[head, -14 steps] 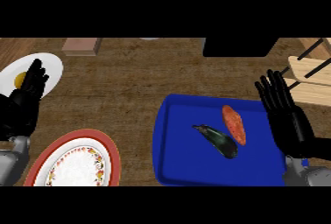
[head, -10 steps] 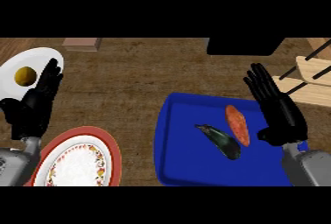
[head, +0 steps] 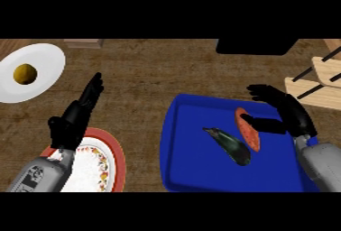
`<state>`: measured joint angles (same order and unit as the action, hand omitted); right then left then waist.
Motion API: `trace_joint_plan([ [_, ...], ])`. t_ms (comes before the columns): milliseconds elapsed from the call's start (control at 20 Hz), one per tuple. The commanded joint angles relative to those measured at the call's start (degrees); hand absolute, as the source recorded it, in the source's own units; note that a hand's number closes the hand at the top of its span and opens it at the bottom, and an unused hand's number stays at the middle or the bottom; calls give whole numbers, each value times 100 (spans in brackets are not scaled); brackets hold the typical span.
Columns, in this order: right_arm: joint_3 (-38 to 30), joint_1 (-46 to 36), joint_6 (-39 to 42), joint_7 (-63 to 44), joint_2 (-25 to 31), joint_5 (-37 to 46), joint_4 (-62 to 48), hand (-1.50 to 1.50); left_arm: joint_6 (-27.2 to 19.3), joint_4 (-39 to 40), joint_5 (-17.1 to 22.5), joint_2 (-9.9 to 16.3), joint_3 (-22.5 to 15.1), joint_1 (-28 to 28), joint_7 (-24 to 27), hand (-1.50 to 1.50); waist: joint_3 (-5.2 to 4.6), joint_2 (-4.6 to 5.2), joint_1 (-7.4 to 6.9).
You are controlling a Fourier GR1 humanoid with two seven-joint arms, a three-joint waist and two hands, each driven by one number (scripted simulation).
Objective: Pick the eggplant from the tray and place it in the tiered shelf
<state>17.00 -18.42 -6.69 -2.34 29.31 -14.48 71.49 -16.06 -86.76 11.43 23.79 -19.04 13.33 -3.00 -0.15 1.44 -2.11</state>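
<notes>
A dark purple eggplant (head: 232,145) lies near the middle of the blue tray (head: 186,153), pointing from upper left to lower right. Beside it on the right lies an orange-red oblong vegetable (head: 248,128). My right hand (head: 288,110) hovers over the tray's right part, above and right of the eggplant, fingers spread and slightly bent, thumb toward the orange vegetable, holding nothing. My left hand (head: 75,118) stands open at the left, fingers up, far from the tray. The wooden tiered shelf (head: 318,79) shows at the right edge.
A white plate (head: 41,68) with a yellow fruit (head: 25,73) sits at the upper left. A red-rimmed patterned plate (head: 100,164) lies under my left forearm. A black object (head: 256,45) stands at the top, a small wooden block (head: 83,43) at the upper left.
My right hand has swung in over the tray and tilted down toward the vegetables. The left hand has shifted right, off the white plate. The view has moved too.
</notes>
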Motion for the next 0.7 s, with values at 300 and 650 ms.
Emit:
trace_joint_plan([
  [300, -794, -1102, 1394, 1615, -365, -203, -2568, -150, 170, 674, -266, -514, -45, 100, 334, 0, 20, -109, 139],
  [650, 73, -1668, 2735, 335, 367, 320, -1714, -150, 186, 554, -229, -460, 96, -1, 262, 0, 11, -156, 180],
])
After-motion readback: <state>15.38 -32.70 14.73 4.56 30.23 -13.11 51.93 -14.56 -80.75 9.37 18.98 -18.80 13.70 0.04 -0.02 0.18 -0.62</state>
